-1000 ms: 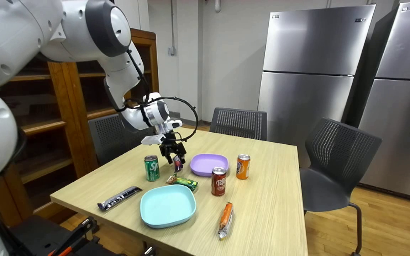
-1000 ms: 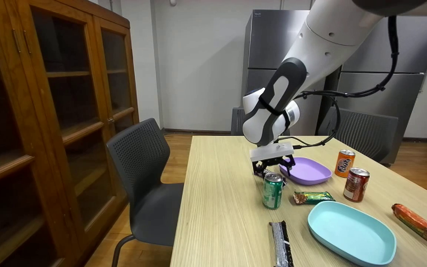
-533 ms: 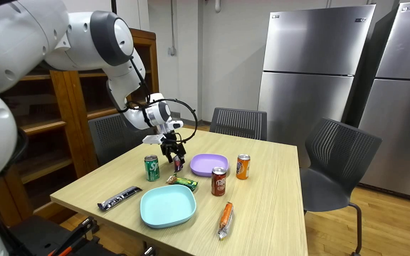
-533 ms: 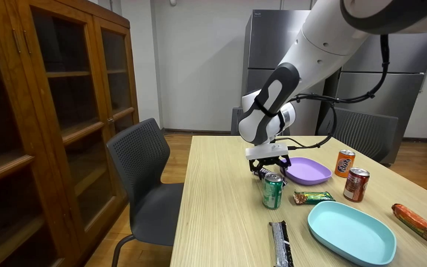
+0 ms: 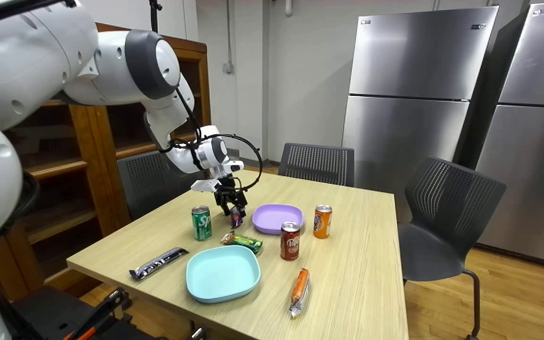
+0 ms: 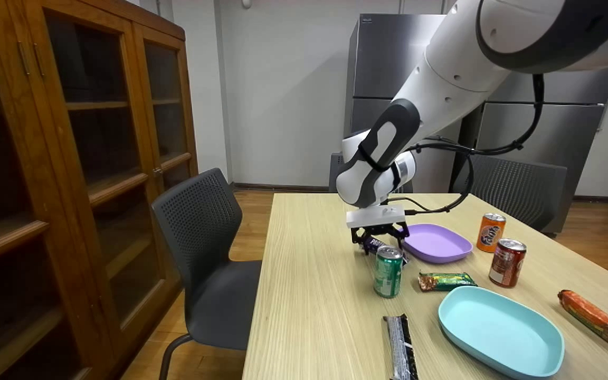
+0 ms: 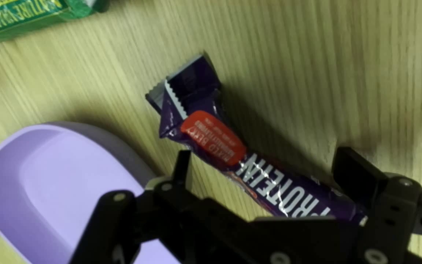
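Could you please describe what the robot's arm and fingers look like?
The arm is glossy white with rounded segments, dark grey bands and small round recesses. A black cable loops beside it. Near a white blocky piece, the fingers are black, angular and jointed, with round screw heads close by.

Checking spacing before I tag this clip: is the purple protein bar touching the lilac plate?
Apart. The wrist view shows it: a strip of wooden tabletop lies between the purple protein bar and the lilac plate.
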`<move>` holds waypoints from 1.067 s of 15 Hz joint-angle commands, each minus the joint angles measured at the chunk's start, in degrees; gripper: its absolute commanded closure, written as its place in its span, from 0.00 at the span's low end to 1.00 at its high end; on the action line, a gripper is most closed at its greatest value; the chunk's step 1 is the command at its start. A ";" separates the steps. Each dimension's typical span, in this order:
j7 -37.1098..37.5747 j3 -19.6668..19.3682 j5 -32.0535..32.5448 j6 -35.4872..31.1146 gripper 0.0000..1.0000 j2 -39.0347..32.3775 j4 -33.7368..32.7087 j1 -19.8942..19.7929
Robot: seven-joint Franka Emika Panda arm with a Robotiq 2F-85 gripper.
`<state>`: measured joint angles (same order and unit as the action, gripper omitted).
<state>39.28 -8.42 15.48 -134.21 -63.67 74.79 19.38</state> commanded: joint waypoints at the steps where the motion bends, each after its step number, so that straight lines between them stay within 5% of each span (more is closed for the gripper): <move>1: -2.37 0.62 -2.43 2.39 0.00 -2.24 -4.59 -1.12; 12: -4.18 1.51 -6.78 1.34 0.00 -1.86 -4.13 -3.15; 13: -4.30 1.54 -7.15 1.35 0.20 -1.87 -4.15 -3.29; 16: -4.69 1.63 -8.16 0.78 0.41 -1.60 -3.91 -3.61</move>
<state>36.77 -7.78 8.79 -134.07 -64.61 72.53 17.17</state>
